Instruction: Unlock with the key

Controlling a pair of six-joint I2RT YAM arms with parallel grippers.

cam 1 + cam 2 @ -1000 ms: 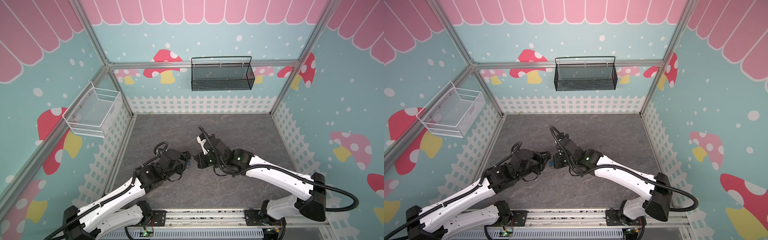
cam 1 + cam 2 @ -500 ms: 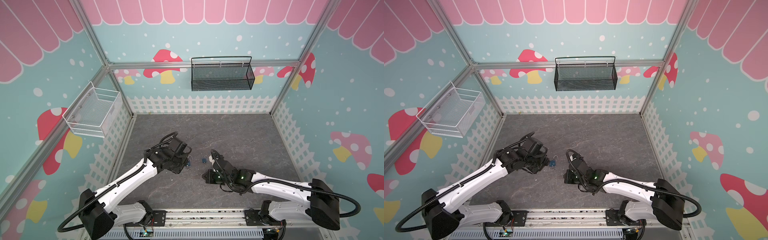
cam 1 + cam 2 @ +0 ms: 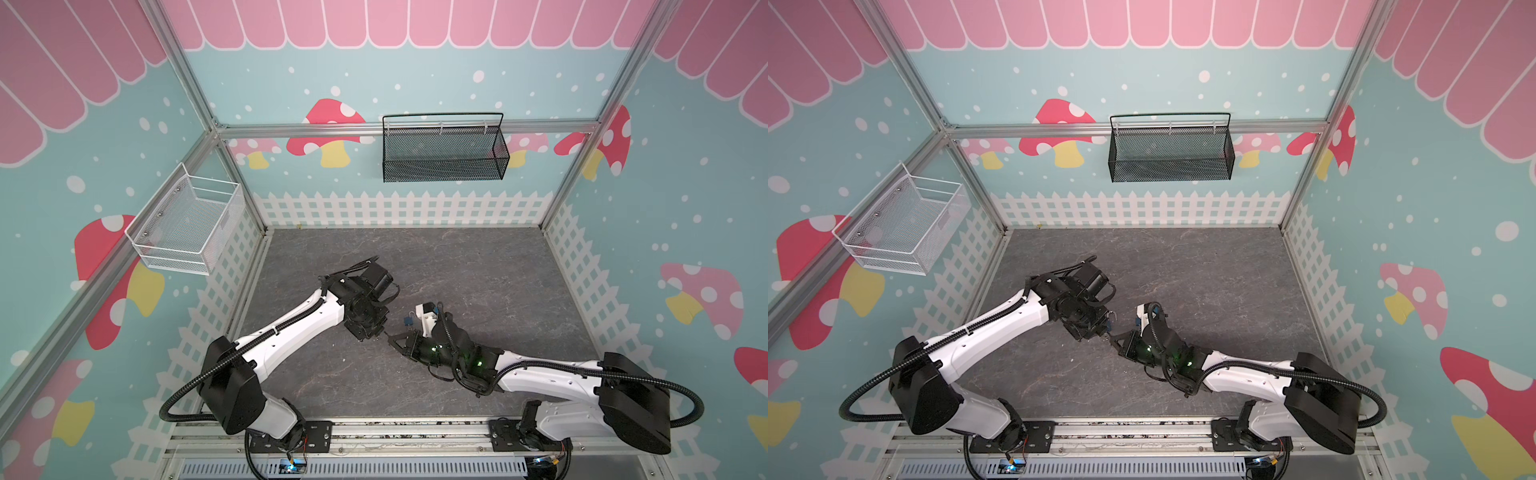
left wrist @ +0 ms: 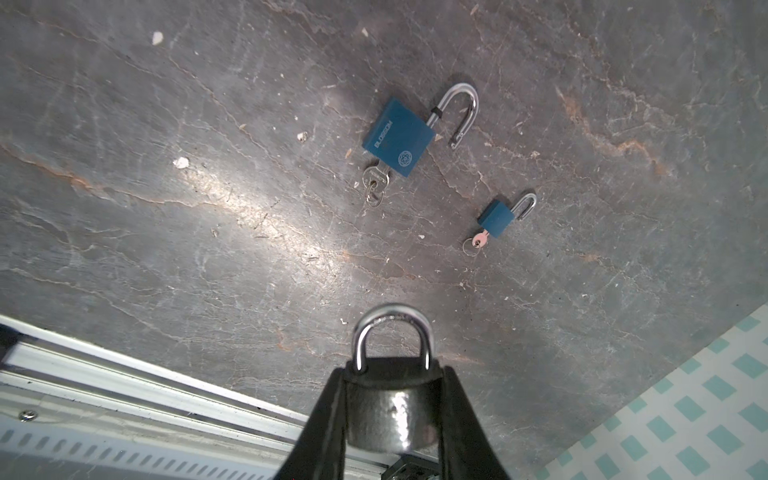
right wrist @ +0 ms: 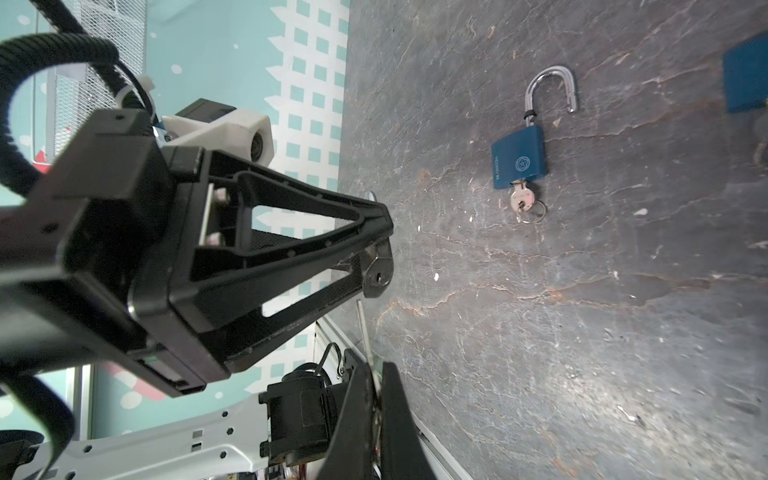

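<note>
left wrist view gives the clearest look at the dark polished metal padlock (image 4: 390,419). its rounded body is clamped between the two black fingers of the left gripper (image 4: 390,386), the steel shackle (image 4: 390,328) is pushed home and points away from the wrist, and the whole lock is held above the grey stone-patterned floor (image 4: 208,166). right wrist view shows the lock's keyhole end (image 5: 378,277) at the tip of that gripper. the right gripper (image 5: 374,374) has its jaws pinched narrow on the bow of a thin silver key (image 5: 362,328), whose blade tip sits just beside the lock body and is not in the keyhole. the padlock looks dense, rigid and smooth-sided, so it will likely try to twist or slide in the fingers once turning force arrives. a grip across the middle of its body, as now, leaves both shackle and keyhole free. the key is light and stiff but thin, so it is apt to pivot in a pinch, and it is best held by the flat bow faces with the full blade left out. a large blue square padlock (image 4: 397,139) and a small blue square padlock (image 4: 496,218) lie on the floor with shackles open and keys in.
</note>
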